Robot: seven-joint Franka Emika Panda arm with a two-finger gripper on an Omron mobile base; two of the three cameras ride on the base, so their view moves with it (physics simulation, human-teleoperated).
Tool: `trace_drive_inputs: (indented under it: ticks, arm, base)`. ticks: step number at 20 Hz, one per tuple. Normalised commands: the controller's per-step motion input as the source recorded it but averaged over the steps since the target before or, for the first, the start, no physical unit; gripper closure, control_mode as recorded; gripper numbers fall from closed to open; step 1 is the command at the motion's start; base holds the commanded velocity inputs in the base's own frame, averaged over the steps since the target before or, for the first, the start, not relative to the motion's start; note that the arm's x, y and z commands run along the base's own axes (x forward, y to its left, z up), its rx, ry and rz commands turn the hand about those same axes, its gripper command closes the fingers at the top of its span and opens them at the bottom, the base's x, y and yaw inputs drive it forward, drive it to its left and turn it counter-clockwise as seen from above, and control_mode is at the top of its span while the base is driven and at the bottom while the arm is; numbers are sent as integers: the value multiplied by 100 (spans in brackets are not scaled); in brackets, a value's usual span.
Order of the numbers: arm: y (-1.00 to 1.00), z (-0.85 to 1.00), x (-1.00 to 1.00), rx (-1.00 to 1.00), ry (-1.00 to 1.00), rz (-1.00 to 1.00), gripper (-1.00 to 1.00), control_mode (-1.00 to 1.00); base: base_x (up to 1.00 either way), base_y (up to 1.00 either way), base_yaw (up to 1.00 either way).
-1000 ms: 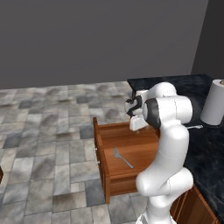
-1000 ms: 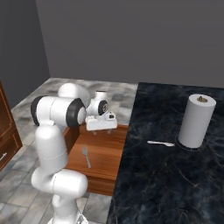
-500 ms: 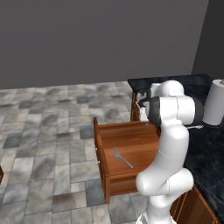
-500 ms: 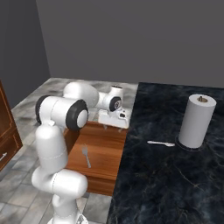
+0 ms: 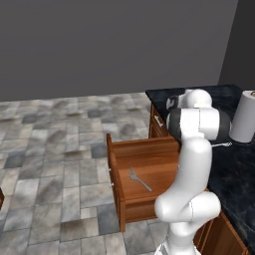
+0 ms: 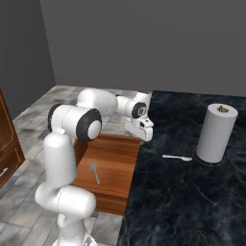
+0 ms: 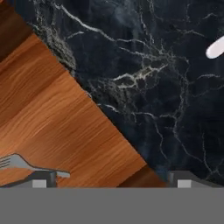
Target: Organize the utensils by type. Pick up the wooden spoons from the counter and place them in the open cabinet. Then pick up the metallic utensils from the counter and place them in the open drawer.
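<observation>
Above the edge of the worktop [image 6: 192, 192], the hand [image 6: 142, 130] hangs with fingers apart and empty. One fork [image 6: 94, 171] lies in the open drawer [image 6: 115, 156]; the other fork [image 6: 177, 157] waits beside the paper roll [image 6: 216, 133], probably next.

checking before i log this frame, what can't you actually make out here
- Small silver utensil on the black marble counter: too small in the right base view to tell its head shape; in the hand view the frame edge cuts it.
- Silver metal fork in the open wooden drawer: hand view's left edge crops it.
- White paper towel roll: left base view's edge crops it.
</observation>
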Motion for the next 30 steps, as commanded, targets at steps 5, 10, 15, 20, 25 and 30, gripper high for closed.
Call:
trace_drive_inputs:
  ticks: [5,10,15,20,25,30]
  arm:
    - [-52,0,2,-17,0,-62,-100,-100]
    - [-49,-1,15,-18,0,-63,-100,-100]
    - [-51,-15,9,-15,-5,-43,-100,-100]
    - [-53,-21,17,-10,-2,-21,-100,-100]
    - [-42,-9,-1,-4,-10,1,-100,-100]
    - [-50,0,-2,-1,0,13,-100,-100]
  base:
    - [0,0,0]
    - [0,0,0]
    - [0,0,0]
    - [0,0,0]
    - [0,0,0]
    - [0,0,0]
